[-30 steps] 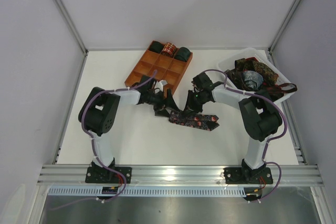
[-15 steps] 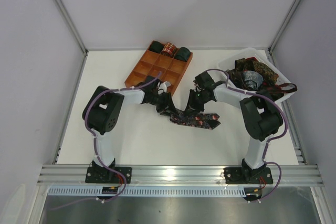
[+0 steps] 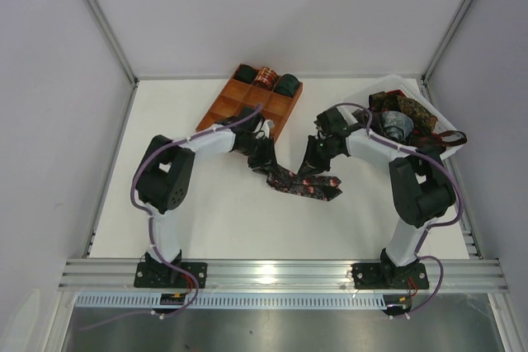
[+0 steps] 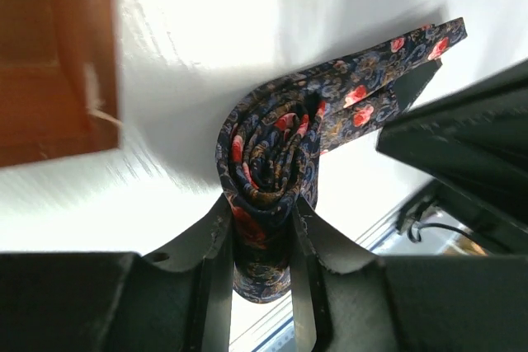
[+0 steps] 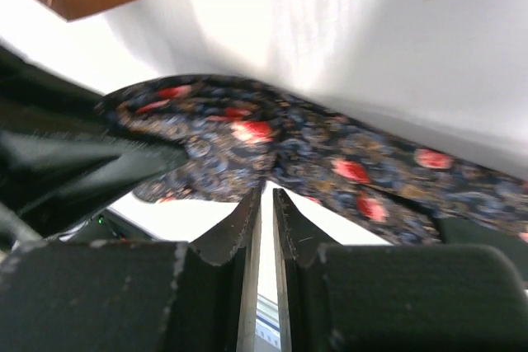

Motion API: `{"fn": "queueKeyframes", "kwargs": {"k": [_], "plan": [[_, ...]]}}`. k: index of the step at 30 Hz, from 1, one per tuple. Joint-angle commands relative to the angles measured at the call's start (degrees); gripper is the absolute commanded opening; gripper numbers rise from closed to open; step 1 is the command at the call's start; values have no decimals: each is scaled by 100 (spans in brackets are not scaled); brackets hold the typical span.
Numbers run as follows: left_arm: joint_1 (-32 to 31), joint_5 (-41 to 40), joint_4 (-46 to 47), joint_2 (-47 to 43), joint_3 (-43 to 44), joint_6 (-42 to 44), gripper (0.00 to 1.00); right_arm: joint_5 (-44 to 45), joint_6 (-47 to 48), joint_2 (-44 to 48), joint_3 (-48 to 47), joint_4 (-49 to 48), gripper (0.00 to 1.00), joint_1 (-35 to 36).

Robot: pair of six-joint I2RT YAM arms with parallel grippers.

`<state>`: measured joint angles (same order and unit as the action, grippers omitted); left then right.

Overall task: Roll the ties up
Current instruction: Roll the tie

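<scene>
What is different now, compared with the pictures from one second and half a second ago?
The left gripper, clamped on the rolled end of the tie, turned a little, and that end of the tie stayed about where it was. The right gripper shifted right, toward the bin. The tie's far tip, the tray and the bin stayed in place.

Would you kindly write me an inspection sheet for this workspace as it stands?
Surface: white table, flat.
Job's things: one tie partly coiled, tail flat; three rolled ties in tray; more ties in bin.
Clutter: nothing seen.
Grippers: left gripper shut on the coil; right gripper nearly shut at the tail.
Cables: purple cables along both arms.
Surroundings: white walls, metal rail.
</scene>
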<state>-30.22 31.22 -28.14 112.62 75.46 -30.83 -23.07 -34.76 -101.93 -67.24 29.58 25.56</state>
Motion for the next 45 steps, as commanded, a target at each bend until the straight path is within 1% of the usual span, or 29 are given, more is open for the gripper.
{"fn": "queueKeyframes", "kwargs": {"k": [1, 3, 5, 8, 12, 19, 23, 26, 28, 31, 37, 41, 45], "plan": [[-247, -818, -982, -135, 636, 349, 0, -30, 58, 174, 132, -22, 15, -51], [-458, -1169, -1342, -82, 978, 289, 0, -162, -65, 130, 229, -171, 15, -42], [-554, -1232, -1448, -30, 1119, 244, 0, -233, -136, 95, 273, -268, 14, -34], [-800, -1461, -1729, 137, 1453, 218, 0, -373, -268, 33, 299, -444, 8, -16], [-1091, -1785, -2019, 295, 1770, 191, 0, -610, -434, -29, 326, -629, 5, -25], [-1250, -2111, -2345, 507, 2130, -19, 0, -769, -470, -178, 440, -734, 4, 36], [-1346, -2340, -2547, 594, 2481, -134, 1, -822, -487, -231, 537, -858, 4, 54], [-1382, -2480, -2609, 621, 2649, -213, 0, -761, -470, -109, 572, -779, 2, 46], [-1382, -2551, -2618, 586, 2649, -239, 0, -655, -435, 41, 651, -752, 2, 11], [-1382, -2621, -2626, 577, 2606, -239, 0, -725, -356, 129, 651, -665, 2, -16], [-1390, -2604, -2556, 533, 2544, -362, 0, -822, -426, -11, 660, -857, 2, 1], [-1417, -2744, -2565, 498, 2596, -398, 0, -936, -558, -213, 537, -1025, 2, 37], [-1487, -2604, -2521, 603, 2746, -459, 0, -1024, -646, -345, 414, -1139, 2, 80]]}}
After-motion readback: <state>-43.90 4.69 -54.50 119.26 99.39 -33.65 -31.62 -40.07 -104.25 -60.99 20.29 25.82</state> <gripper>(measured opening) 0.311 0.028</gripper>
